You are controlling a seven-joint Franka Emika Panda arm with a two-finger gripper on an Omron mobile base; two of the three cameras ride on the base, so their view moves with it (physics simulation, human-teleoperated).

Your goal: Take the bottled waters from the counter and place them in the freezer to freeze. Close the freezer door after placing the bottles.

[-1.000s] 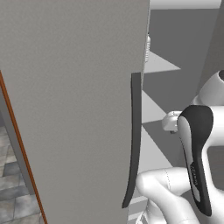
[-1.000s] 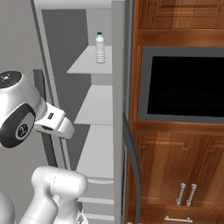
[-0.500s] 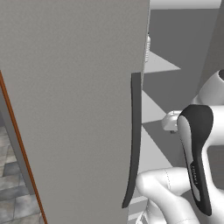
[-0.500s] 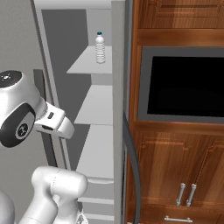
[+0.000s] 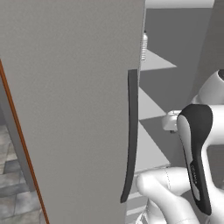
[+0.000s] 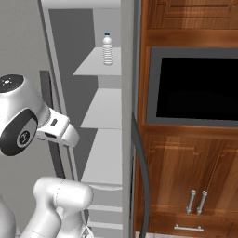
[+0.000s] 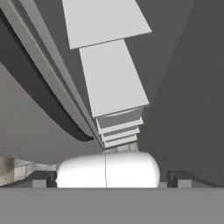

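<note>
Grey freezer door (image 5: 74,109) fills the left; right reveals a bottle (image 6: 107,49) shelved.

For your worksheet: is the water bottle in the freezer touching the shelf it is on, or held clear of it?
Touching. In the right base view the bottled water stands upright with its base on the top freezer shelf, no gap beneath, nothing gripping it.

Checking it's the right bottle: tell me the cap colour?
Teal-blue cap on the bottle; clearest in the right base view.
</note>
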